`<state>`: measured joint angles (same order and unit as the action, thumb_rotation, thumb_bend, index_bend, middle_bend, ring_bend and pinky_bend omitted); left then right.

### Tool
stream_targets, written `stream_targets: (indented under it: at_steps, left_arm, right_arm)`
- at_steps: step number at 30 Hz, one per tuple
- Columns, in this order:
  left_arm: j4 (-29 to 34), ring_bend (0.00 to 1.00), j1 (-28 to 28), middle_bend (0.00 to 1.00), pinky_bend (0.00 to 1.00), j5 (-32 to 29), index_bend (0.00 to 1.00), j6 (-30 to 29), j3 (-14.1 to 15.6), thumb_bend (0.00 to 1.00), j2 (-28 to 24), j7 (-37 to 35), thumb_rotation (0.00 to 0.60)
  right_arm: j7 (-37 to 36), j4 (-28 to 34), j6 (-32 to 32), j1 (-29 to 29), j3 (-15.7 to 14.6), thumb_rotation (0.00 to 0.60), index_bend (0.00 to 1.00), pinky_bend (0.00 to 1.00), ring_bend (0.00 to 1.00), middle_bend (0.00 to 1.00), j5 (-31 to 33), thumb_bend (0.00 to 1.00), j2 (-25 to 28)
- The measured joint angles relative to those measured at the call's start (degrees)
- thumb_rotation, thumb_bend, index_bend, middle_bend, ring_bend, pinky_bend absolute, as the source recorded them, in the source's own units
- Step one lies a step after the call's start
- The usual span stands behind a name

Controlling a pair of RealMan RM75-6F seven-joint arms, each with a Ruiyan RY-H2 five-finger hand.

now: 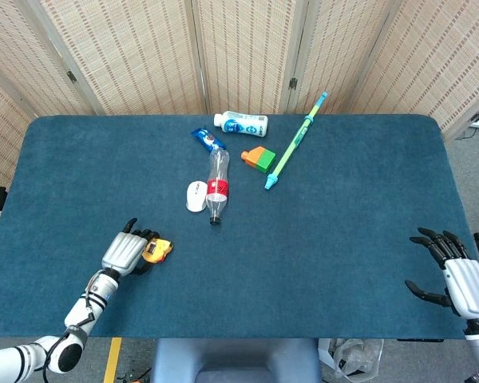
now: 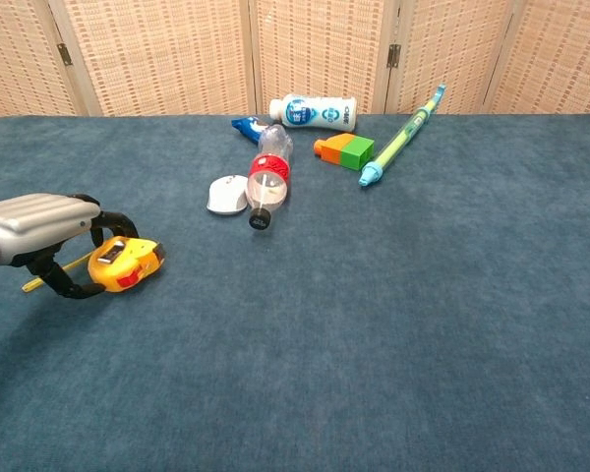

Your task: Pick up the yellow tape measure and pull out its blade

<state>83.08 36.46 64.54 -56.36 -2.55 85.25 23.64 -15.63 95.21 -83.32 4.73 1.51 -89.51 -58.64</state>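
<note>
- The left hand (image 2: 41, 239) has its fingers curled around the tape measure (image 2: 125, 265) near the table's (image 1: 343, 239) front-left corner.
- The case looks tipped up in the grasp; whether it has fully left the cloth is hard to tell.
- A short yellow strip of blade (image 2: 47, 276) shows beneath the hand, lying toward the left edge.
- The right hand (image 1: 461, 281) hovers over the front-right corner, fingers spread, holding nothing.
- Left to do: lift clear, bring the right hand over, draw the blade out.
</note>
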Motion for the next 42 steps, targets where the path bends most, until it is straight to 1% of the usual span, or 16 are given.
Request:
stream_targets:
  at_steps: [3, 6, 11, 17, 25, 29, 36, 39, 42]
  left_arm:
    - [-0.4, 0.42, -0.4, 0.54, 0.08, 1.6, 0.51, -0.9, -0.1, 0.37, 0.1, -1.3, 0.6]
    - [-0.1, 0.43, -0.5, 0.55, 0.08, 2.5, 0.51, -1.4, -0.4, 0.37, -0.5, -1.7, 0.6]
    - [3.2, 0.43, -0.4, 0.55, 0.08, 2.3, 0.51, -1.8, -1.6, 0.37, -2.8, -1.9, 0.6]
    - [8.5, 0.43, 0.3, 0.55, 0.08, 1.1, 0.51, -1.9, -3.4, 0.37, -6.7, -0.7, 0.6]
    - [15.2, 0.43, 1.1, 0.55, 0.09, -0.5, 0.51, -2.8, -5.6, 0.37, -9.6, 0.6, 0.6]
    - [18.0, 0.43, 1.6, 0.55, 0.09, -1.0, 0.51, -3.3, -6.4, 0.37, -10.5, 1.4, 0.6]
    - [22.9, 0.43, 3.1, 0.55, 0.09, -2.4, 0.51, -3.2, -7.3, 0.37, -12.0, 3.6, 0.6]
    - [24.8, 0.43, 3.9, 0.55, 0.09, -3.4, 0.51, -3.6, -7.8, 0.37, -12.2, 5.1, 0.6]
    - [26.7, 0.43, 4.4, 0.55, 0.09, -4.7, 0.51, -4.4, -8.4, 0.37, -12.2, 5.8, 0.6]
  right_arm:
    - [0.1, 0.2, 0.5, 0.5, 0.0, 0.6, 0.21, 0.07, 0.14, 0.17, -0.4, 0.25, 0.0]
    - [0.1, 0.8, 1.5, 1.5, 0.0, 0.6, 0.21, 0.07, 0.14, 0.17, -1.4, 0.25, 0.3]
    - [-0.3, 2.4, 3.9, 4.5, 0.5, 0.6, 0.21, 0.07, 0.14, 0.17, -3.5, 0.25, 0.9]
    - [-3.0, 5.0, 9.6, 10.3, 1.8, 0.6, 0.24, 0.07, 0.14, 0.17, -5.3, 0.25, 1.5]
    - [-4.5, 9.1, 19.7, 20.4, 5.4, 0.6, 0.29, 0.07, 0.14, 0.17, -4.8, 0.25, 0.9]
    - [-5.1, 9.8, 25.0, 25.1, 7.3, 0.6, 0.3, 0.07, 0.15, 0.17, -2.6, 0.25, -0.2]
    - [-4.5, 9.9, 34.2, 33.1, 10.7, 0.6, 0.31, 0.07, 0.15, 0.17, 5.4, 0.25, -3.7]
    - [-3.1, 9.4, 37.2, 35.9, 11.9, 0.6, 0.31, 0.07, 0.15, 0.17, 8.7, 0.25, -5.8]
    - [-0.9, 8.7, 38.7, 38.4, 13.0, 0.6, 0.32, 0.07, 0.15, 0.17, 11.4, 0.25, -8.0]
